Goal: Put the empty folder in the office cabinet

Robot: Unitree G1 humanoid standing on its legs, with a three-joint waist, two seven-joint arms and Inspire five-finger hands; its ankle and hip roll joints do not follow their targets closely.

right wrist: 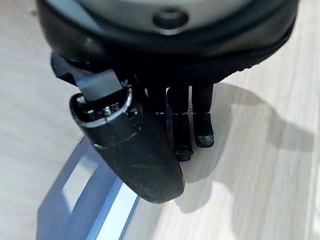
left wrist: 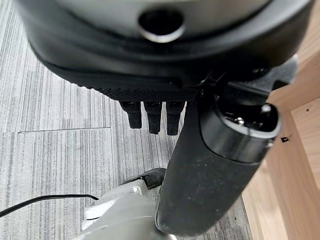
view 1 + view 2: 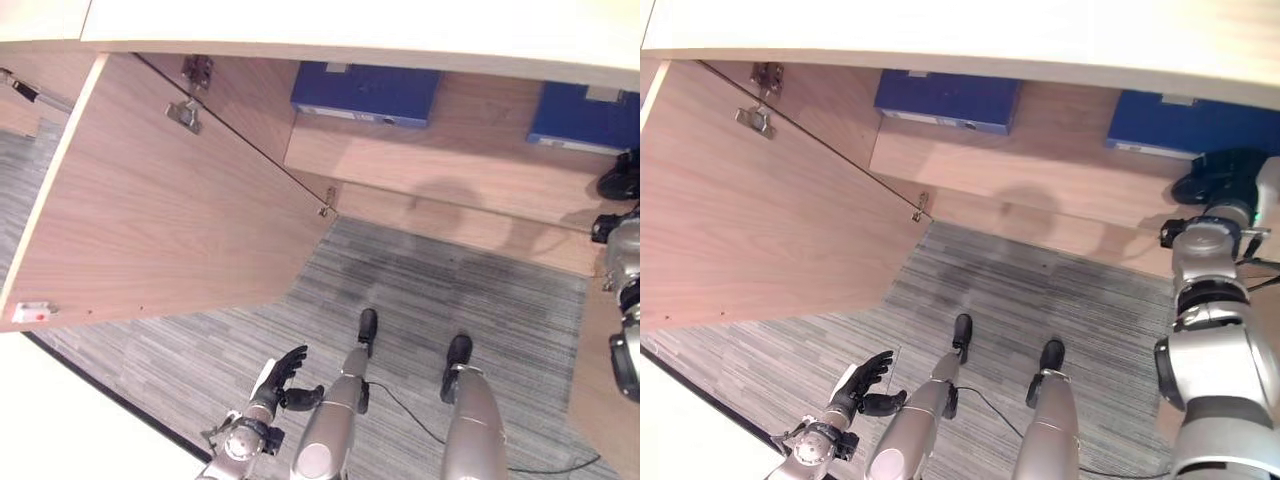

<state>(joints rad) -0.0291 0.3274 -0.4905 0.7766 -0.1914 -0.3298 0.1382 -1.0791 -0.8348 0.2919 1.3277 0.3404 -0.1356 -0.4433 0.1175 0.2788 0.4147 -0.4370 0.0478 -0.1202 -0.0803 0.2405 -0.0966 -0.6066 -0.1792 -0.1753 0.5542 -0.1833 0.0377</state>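
Right eye view shows two blue folders on the shelf (image 3: 1040,160), one at 11 o'clock (image 3: 948,100), one at 1 o'clock (image 3: 1185,122); right hand (image 3: 1218,172) beside the latter, fingers closed, holding nothing; draw it straight back, clear of the spine; left hand (image 3: 868,385) slack, empty, at 7; one door (image 3: 750,215) open.

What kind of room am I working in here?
Probably an office: a wood-veneer cabinet with its door swung open, blue folders lying on its shelf, and grey striped carpet underfoot.
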